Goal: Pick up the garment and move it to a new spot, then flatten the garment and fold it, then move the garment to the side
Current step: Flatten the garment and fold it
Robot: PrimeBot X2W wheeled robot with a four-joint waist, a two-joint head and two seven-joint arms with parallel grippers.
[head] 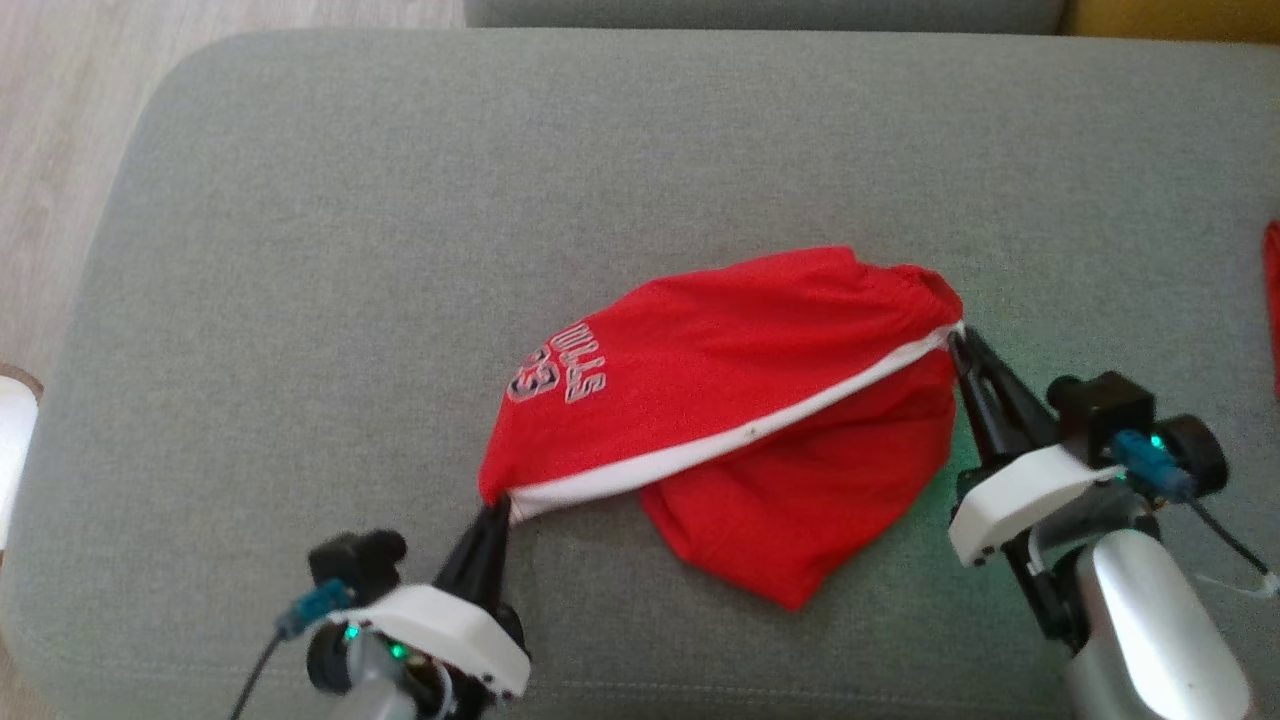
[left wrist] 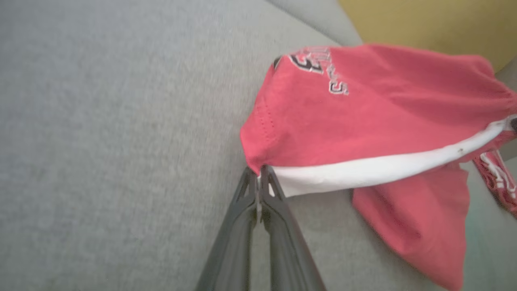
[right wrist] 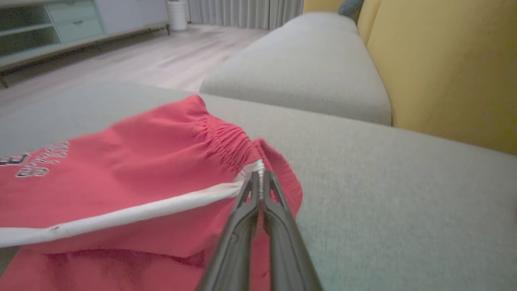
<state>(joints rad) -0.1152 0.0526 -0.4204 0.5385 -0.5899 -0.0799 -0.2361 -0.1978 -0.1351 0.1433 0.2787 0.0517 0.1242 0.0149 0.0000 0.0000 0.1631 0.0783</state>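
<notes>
The left tool (head: 492, 515) pinches one end of the white stripe (head: 720, 445) on the red shorts (head: 720, 350), and the right tool (head: 958, 340) pinches the other, on the couch seat (head: 300, 250).

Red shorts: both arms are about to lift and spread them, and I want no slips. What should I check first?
1. Left gripper shut on the hem corner of the shorts: ok.
2. Right gripper shut on the waistband end: ok.
3. White stripe stretched between both grips: ok.
4. Fabric flat: not ok, the lower leg sags bunched below the stripe.
5. Bare cushion beyond the shorts to spread on: ok.
6. Layers pinched in each grip: cannot tell.
</notes>
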